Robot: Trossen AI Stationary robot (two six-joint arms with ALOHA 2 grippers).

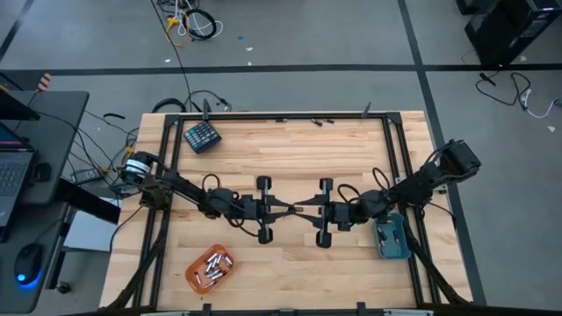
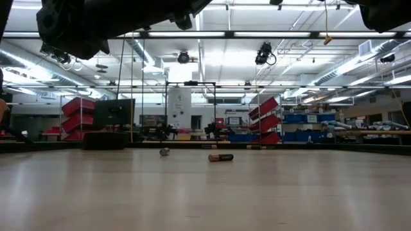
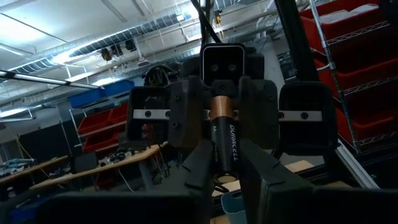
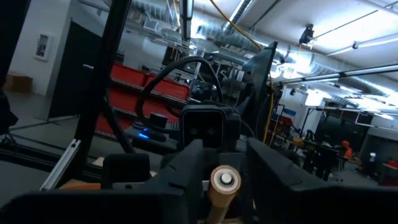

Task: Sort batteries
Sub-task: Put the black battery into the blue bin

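Observation:
My two grippers meet tip to tip above the middle of the table. A black-and-copper battery lies lengthwise between them, clear of the wood. My left gripper is shut on its black end, and my right gripper is closing around its copper end. An orange tray near the front left holds several batteries. A blue tray sits under the right arm. In the low view two loose batteries lie on the tabletop farther back. My left gripper pinches the battery's black end between its two fingers, coming level from the table's left. The battery runs along the fingers and out past their tips, lifted clear. My right gripper has the copper end between its two fingers, coming level from the table's right. The battery lies along these fingers too, its pale cap facing the wrist.
A dark teal keypad-like block lies at the far left of the table. A few small dark pieces lie by the far edge. Black frame rails run along the table's sides. A desk with a laptop stands to the left.

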